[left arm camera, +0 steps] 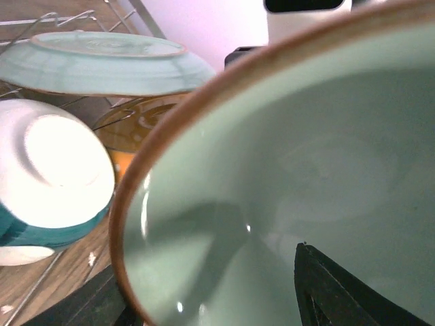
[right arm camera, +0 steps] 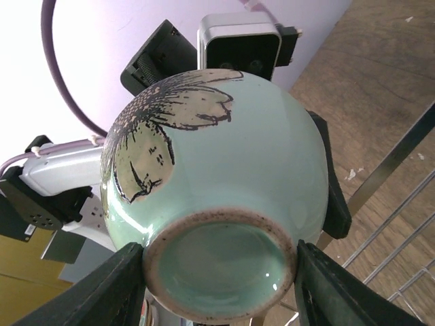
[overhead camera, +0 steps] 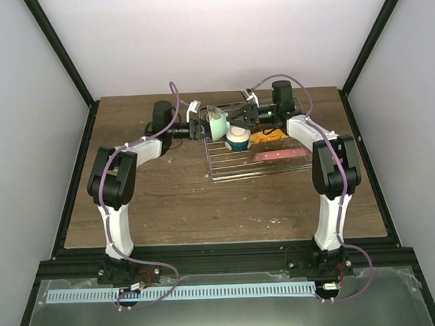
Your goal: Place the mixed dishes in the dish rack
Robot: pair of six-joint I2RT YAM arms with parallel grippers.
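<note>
Both arms meet over the back-left corner of the rack (overhead camera: 235,169), with the mint bowl (overhead camera: 217,123) up in the air between them, tipped on its side. It isn't in the rack yet.

The right gripper (right arm camera: 219,278) is clamped on the bowl's base. In the right wrist view, its two fingers (right arm camera: 112,292) press against either side of the foot ring, so that's a solid pinch.

The left gripper (left arm camera: 204,305) comes in from the bowl's open side. One finger (left arm camera: 340,292) is inside the bowl and the other is outside, under the rim. The wall sits between them, but they're not squeezing it yet, just sitting loose around it.

Already in the rack:
- The white-and-teal bowl (overhead camera: 236,136) sits bottom-up, right beside the mint bowl.
- A plate showing orange (overhead camera: 268,137) is just right of that.
- The pink plate (overhead camera: 280,154) lies nearer the front right.

The table (overhead camera: 169,200) is dark wood.
</note>
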